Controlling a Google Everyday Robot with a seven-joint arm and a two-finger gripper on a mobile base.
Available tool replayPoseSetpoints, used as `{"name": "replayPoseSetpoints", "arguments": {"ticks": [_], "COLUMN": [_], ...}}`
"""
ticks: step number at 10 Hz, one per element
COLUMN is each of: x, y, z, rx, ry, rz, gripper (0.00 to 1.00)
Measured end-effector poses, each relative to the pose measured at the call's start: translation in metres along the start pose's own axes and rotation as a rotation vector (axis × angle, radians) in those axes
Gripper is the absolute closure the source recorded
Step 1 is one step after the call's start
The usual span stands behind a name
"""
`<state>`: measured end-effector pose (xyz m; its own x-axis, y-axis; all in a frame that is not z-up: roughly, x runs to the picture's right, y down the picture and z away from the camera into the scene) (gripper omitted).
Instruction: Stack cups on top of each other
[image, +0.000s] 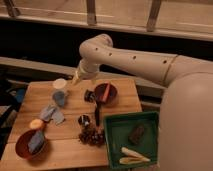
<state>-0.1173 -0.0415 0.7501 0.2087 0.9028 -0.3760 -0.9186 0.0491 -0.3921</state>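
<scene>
Pincer (75, 79) high above and to the right of white cup (60, 83), part open; blue cup (60, 97) just in front, pincer touching neither.

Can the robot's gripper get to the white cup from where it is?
Probably yes. The gripper is high above and to the right of the white cup, with nothing between them. The pale blue cup stands just in front of the white one, not in the gripper's path.

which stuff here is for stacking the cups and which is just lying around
For the job: white cup, pale blue cup, hand high above and to the right of the white cup.
Lying about: dark red bowl, brown bowl, green tray, blue cloth.
</scene>
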Motion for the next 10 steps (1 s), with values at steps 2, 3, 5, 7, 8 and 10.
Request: {"name": "replayPoseSetpoints", "arguments": {"ticks": [2, 3, 5, 7, 8, 10], "x": [-0.008, -0.009, -0.014, -0.013, -0.014, -0.013], "y": [0.03, 0.037, 0.064, 0.075, 0.07, 0.074], "z": [0.042, 0.058, 0.098, 0.108, 0.107, 0.107], "rx": [-0.042, -0.056, -0.107, -0.127, -0.122, -0.12], "ry": [0.031, 0.043, 0.077, 0.091, 0.09, 0.09], "rz": [-0.013, -0.014, -0.01, -0.013, -0.008, -0.017], "gripper": [0.35, 0.35, 0.35, 0.35, 0.35, 0.35]}}
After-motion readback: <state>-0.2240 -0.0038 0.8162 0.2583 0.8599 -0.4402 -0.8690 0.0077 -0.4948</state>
